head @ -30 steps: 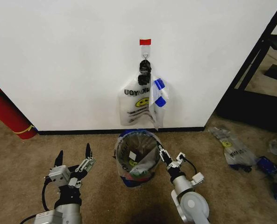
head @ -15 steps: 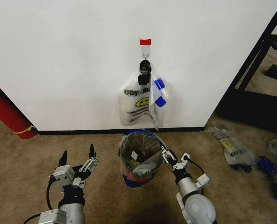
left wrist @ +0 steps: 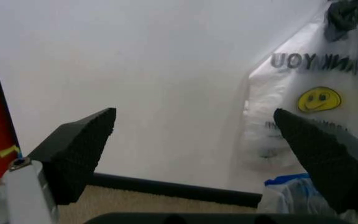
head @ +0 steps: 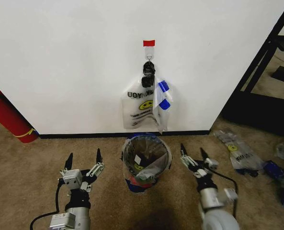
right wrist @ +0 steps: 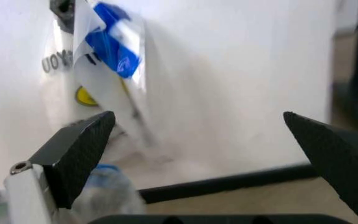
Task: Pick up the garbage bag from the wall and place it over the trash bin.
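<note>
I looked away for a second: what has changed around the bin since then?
The right gripper let go of the bin's liner rim and drew off to the right, open. The left gripper edged forward, open. The trash bin tipped upright. The garbage bag stays hooked on the wall.

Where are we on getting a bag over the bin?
Done: a translucent bag lines the round black trash bin. In hand: nothing; left gripper and right gripper are open beside the bin. A smiley "THANK YOU" plastic bag hangs on the white wall.
</note>
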Motion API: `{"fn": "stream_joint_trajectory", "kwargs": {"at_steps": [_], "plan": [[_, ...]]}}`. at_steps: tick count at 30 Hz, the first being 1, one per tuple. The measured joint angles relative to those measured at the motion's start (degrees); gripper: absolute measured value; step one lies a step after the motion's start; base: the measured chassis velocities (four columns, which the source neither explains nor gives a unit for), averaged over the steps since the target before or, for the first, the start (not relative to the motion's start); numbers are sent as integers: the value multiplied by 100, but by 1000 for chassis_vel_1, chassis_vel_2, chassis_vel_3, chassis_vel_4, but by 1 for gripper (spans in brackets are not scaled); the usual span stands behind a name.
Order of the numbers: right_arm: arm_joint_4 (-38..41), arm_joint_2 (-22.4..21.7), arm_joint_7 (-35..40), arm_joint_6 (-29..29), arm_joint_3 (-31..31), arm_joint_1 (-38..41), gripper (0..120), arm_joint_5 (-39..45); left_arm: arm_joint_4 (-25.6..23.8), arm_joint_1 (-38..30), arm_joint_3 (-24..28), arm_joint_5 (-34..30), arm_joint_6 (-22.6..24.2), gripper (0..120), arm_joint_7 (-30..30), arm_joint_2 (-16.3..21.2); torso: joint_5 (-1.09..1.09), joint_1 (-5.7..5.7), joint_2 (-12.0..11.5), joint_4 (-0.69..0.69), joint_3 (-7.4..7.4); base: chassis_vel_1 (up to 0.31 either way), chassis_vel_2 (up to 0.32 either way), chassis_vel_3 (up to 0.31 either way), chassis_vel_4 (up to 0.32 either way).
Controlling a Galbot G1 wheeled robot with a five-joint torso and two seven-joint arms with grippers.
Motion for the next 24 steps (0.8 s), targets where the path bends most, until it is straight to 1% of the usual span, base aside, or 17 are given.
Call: {"fn": "stream_joint_trajectory", "kwargs": {"at_steps": [1,2,5,8,10,13,16,17,19,20,21,22,24], "plan": [[58,36,-20,208,112,-213,100,-208,31,-21,4,30,-27,100,12,-17,1,0,0,0,0,0,0,0,0],[58,36,-20,208,112,-213,100,-208,31,-21,4,30,-27,100,12,-17,1,0,0,0,0,0,0,0,0],[252,120,-43,711,333,-726,100,-503,95,-70,55,105,-98,100,48,-46,0,0,0,0,0,0,0,0,0],[461,304,-31,1207,536,-1128,100,-742,203,-92,115,258,-151,100,77,-17,0,0,0,0,0,0,0,0,0],[587,411,-30,1361,644,-1269,100,-847,251,-110,123,325,-206,100,113,22,0,0,0,1,0,0,0,0,0],[712,456,-22,1388,685,-1362,100,-868,262,-131,121,357,-223,100,129,48,0,0,0,1,0,0,0,0,0],[1097,502,92,1241,709,-1501,100,-904,252,-178,101,455,-232,100,152,82,0,0,0,1,0,0,0,0,0],[1305,503,186,1050,682,-1548,100,-921,222,-184,92,507,-232,100,157,81,0,0,0,1,0,0,0,0,0],[1325,503,196,1029,678,-1552,100,-923,218,-184,91,512,-232,100,157,80,0,0,0,1,0,0,0,0,0],[1486,498,289,832,637,-1584,100,-942,193,-184,88,541,-232,100,158,76,0,0,0,1,0,0,0,0,0],[1543,495,324,756,619,-1597,100,-950,178,-184,86,556,-230,100,158,73,0,0,0,1,0,0,0,0,0],[1784,482,465,391,529,-1640,100,-964,132,-181,85,614,-196,100,158,55,0,0,0,1,0,0,0,0,0],[2022,467,591,-42,389,-1658,100,-999,56,-175,99,661,-109,100,157,40,0,0,0,2,0,0,0,0,0]]}}
